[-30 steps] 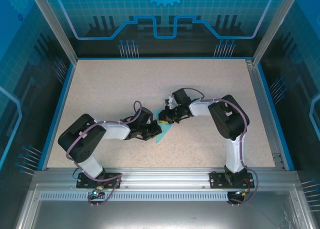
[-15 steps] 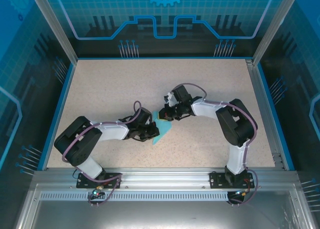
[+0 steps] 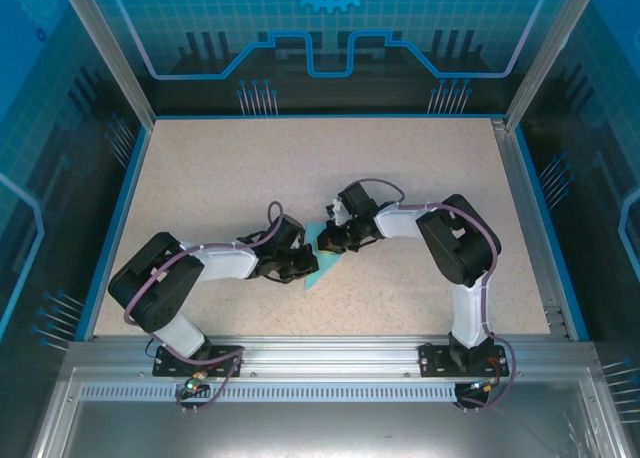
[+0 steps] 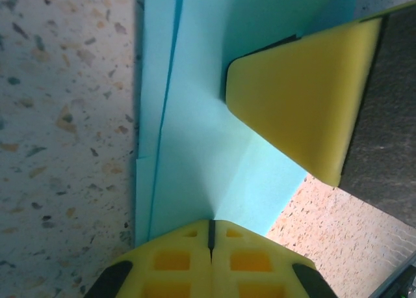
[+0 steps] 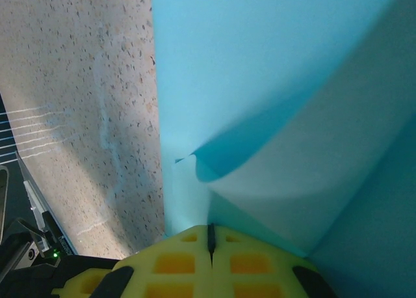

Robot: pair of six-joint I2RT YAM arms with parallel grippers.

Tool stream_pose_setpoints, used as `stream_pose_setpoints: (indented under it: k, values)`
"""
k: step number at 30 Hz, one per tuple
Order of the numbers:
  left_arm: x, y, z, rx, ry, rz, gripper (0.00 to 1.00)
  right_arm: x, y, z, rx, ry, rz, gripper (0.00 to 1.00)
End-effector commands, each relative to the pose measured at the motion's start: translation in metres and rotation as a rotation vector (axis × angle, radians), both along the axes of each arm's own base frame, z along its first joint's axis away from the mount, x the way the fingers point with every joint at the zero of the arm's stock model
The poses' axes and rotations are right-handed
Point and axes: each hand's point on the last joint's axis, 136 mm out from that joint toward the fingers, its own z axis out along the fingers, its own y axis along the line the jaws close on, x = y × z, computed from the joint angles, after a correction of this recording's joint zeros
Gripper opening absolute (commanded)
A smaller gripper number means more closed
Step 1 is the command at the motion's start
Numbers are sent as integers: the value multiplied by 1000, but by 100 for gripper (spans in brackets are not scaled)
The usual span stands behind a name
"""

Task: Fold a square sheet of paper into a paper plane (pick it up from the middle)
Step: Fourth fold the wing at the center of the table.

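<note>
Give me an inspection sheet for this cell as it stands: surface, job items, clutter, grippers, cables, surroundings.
Surface: speckled beige table, flat.
Job's things: cyan sheet of paper at mid-table between the two grippers, partly folded with layered edges. One flap curls up off the table in the right wrist view. No finished plane.
Clutter: nothing seen.
Grippers: left gripper jaws closed, tips on the flat paper. Right gripper jaws closed, apparently on the raised flap.
Cables: purple cables looped along both arms, off the paper.
Surroundings: blue panelled walls in an aluminium frame; rail at the near edge.
</note>
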Motion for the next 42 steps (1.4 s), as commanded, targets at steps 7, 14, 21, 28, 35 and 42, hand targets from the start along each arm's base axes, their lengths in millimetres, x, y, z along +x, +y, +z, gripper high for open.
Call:
stream_pose_setpoints:
  k: [7,14,21,28,35,42]
  values:
    - [-55,49,-51,224,204,-19,0,63,-40,-6,-64,-87,-145,7]
    - [-59,52,-54,228,211,-15,0,91,-66,-20,-107,-75,-212,7]
    - [-61,54,-55,232,210,-19,0,111,-76,1,-95,-110,-231,7]
    - [-60,52,-53,223,205,-23,0,113,-67,51,-17,-189,-187,9]
    - [-56,50,-52,220,198,-22,0,61,-26,61,90,-138,-88,7]
    - [-57,48,-52,206,197,-25,0,22,-4,29,62,-60,-28,6]
